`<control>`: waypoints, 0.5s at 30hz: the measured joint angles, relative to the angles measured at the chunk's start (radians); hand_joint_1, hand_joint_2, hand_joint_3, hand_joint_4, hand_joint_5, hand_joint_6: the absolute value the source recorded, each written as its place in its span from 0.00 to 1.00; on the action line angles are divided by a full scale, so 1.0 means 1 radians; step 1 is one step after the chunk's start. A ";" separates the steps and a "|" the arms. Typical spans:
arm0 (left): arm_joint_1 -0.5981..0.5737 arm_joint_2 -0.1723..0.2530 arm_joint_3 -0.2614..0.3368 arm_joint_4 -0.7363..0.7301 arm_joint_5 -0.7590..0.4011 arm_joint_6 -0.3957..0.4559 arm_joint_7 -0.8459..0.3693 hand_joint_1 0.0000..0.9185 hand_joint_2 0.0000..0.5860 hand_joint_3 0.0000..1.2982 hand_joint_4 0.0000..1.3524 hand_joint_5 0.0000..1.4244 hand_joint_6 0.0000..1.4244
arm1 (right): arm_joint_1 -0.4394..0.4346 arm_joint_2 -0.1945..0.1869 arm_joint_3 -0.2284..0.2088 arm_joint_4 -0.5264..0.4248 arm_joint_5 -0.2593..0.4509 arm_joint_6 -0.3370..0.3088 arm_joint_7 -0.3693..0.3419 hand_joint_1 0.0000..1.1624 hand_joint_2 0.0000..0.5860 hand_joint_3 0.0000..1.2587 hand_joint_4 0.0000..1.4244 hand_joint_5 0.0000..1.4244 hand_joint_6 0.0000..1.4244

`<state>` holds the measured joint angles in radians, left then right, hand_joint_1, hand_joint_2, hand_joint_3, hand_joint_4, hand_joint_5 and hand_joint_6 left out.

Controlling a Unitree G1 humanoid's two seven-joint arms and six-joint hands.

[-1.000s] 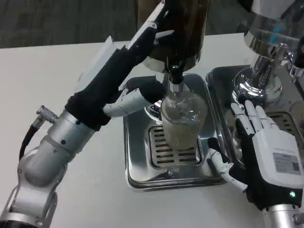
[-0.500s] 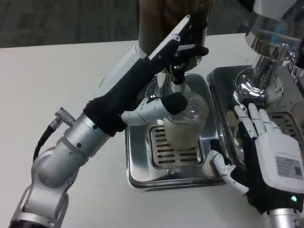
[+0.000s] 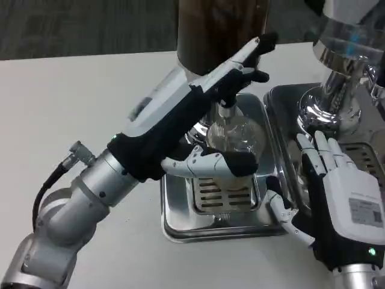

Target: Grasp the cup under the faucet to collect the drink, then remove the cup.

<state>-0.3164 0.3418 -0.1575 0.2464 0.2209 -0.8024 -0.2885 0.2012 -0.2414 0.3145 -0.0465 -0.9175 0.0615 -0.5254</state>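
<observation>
Clear plastic cup (image 3: 236,141), partly filled with pale drink, stands centre frame on the steel drip tray (image 3: 174,217), directly under the dark faucet (image 3: 226,107) to catch the flow. Left hand (image 3: 204,120) reaches across it, thumb before the cup, fingers spread above; whether it grips, cannot tell. Right hand (image 3: 334,186), lower right, rests open beside the tray.

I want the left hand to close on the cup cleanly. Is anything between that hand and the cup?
The faucet's spout is. The left hand reaches across the front of the cup under the faucet, its thumb curving below and fingers above, with the spout between the fingers and the cup. Whether it touches the cup is unclear.
</observation>
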 measured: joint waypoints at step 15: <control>0.002 0.031 -0.029 -0.008 0.147 -0.039 0.113 0.00 0.11 0.03 0.00 0.15 0.17 | 0.000 0.000 -0.005 0.004 0.008 -0.001 0.000 0.25 0.67 0.11 0.03 0.04 0.10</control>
<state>-0.3143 0.3729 -0.1866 0.2385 0.3679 -0.8411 -0.1756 0.2009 -0.2414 0.3097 -0.0424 -0.9095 0.0604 -0.5255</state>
